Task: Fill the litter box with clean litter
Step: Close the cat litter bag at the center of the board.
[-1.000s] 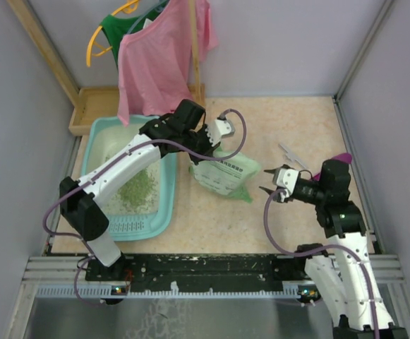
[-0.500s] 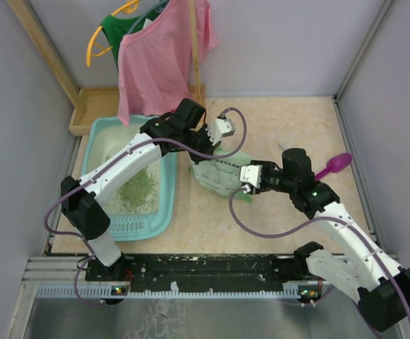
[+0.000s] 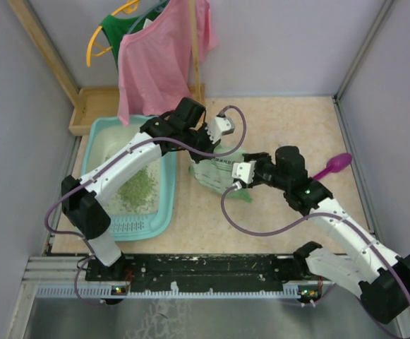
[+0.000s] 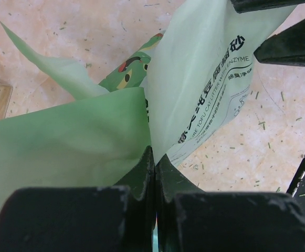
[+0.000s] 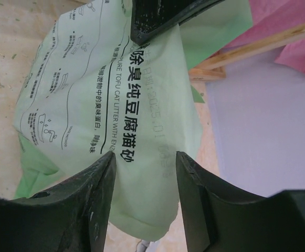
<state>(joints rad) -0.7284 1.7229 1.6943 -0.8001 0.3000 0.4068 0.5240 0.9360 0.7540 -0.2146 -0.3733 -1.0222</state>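
my right gripper (image 5: 144, 157) swung in to bag (image 5: 105, 94); jaws stood wide, bag just ahead between them, ungripped | left gripper (image 4: 153, 157) pinched shut on bag edge | litter (image 3: 137, 187) looked thin in box (image 3: 171, 191), so two-handed pour likely next

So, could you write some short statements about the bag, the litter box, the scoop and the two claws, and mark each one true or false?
1. The left claw is shut on the pale green bag. True.
2. The right claw is shut. False: its jaws stand open, with the bag's printed face seen between them.
3. The litter box holds a heap of clean litter. True.
4. The magenta scoop lies inside the litter box. False: it lies on the table, on the far right, well away from the box.
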